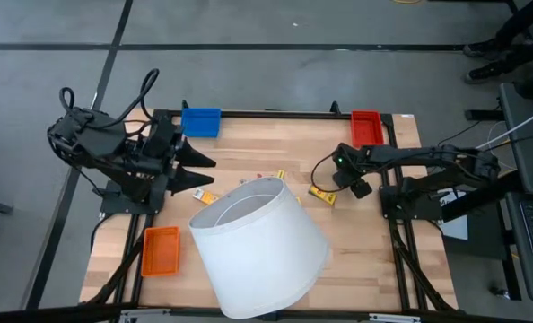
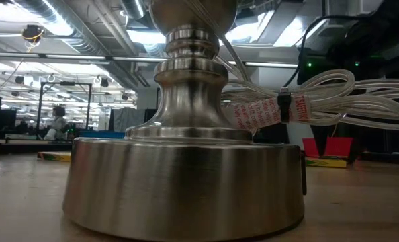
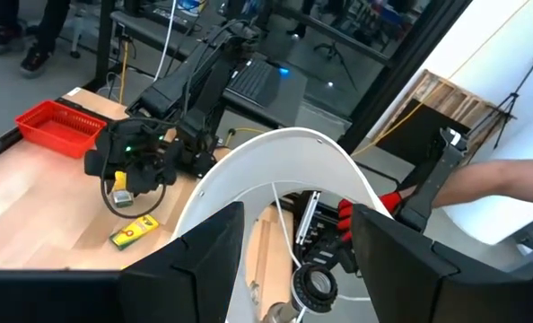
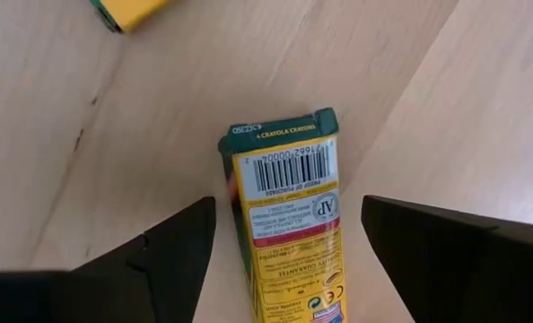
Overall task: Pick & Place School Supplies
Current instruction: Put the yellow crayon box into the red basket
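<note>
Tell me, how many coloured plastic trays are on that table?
3. A blue tray sits at the far edge near the left arm, a red tray at the far right corner, an orange tray at the near left. The lampshade could hide more.

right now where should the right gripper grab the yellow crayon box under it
Across its two long sides, near the middle, coming straight down. The yellow crayon box lies flat on the table with its barcode face up, and the right gripper hangs above it, open, one finger on each side. The long edges look clear of the lampshade, so closing there should hold it squarely.
</note>
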### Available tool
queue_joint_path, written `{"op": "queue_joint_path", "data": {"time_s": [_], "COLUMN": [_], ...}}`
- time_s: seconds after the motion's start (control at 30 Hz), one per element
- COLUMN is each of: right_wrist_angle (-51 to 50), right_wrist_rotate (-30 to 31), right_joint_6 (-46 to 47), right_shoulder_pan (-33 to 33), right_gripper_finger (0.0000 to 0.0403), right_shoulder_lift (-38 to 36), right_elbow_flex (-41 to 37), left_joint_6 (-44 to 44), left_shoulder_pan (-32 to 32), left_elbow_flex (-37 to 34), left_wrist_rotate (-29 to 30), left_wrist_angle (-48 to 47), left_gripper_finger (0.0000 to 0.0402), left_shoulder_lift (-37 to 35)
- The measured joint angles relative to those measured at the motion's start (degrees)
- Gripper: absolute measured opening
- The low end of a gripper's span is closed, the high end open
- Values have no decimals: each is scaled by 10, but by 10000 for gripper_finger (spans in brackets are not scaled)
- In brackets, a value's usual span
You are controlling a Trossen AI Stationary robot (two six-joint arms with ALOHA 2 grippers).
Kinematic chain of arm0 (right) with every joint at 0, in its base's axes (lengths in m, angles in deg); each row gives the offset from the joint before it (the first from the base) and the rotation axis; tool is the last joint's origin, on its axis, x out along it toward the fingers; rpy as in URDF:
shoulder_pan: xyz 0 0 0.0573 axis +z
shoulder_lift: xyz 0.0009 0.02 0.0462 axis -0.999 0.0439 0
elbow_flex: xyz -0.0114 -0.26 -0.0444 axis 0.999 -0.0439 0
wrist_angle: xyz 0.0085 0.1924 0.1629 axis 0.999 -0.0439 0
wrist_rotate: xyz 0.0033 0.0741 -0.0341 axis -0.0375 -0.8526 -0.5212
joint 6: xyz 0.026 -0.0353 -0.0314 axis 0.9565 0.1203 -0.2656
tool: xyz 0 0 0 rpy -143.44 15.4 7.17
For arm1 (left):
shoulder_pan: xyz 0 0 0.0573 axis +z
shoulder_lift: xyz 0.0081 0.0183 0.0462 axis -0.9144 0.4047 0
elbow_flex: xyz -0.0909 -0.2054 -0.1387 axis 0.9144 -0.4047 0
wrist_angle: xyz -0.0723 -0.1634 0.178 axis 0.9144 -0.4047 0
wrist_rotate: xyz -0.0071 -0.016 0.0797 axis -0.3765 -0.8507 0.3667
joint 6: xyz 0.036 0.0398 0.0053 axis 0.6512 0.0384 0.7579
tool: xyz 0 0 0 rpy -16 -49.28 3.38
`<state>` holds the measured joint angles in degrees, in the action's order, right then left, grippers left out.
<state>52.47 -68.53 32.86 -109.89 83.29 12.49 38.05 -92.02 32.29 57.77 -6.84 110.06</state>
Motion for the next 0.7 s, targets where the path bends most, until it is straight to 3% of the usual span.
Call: {"op": "queue_joint_path", "data": {"time_s": [0.37,0.7], "right_wrist_angle": [4,23], "right_wrist_rotate": [-1,14], "right_joint_6": [26,163], "right_shoulder_pan": [-1,-2], "right_gripper_finger": [215,149], "right_shoulder_lift": [-1,0], "right_elbow_flex": [-1,-2], "left_joint_6": [25,37], "left_shoulder_pan": [0,0], "left_elbow_flex": [0,-1], "left_wrist_rotate": [1,1], "left_wrist_angle": [18,26], "left_gripper_finger": [203,203], "left_shoulder_lift": [0,3]}}
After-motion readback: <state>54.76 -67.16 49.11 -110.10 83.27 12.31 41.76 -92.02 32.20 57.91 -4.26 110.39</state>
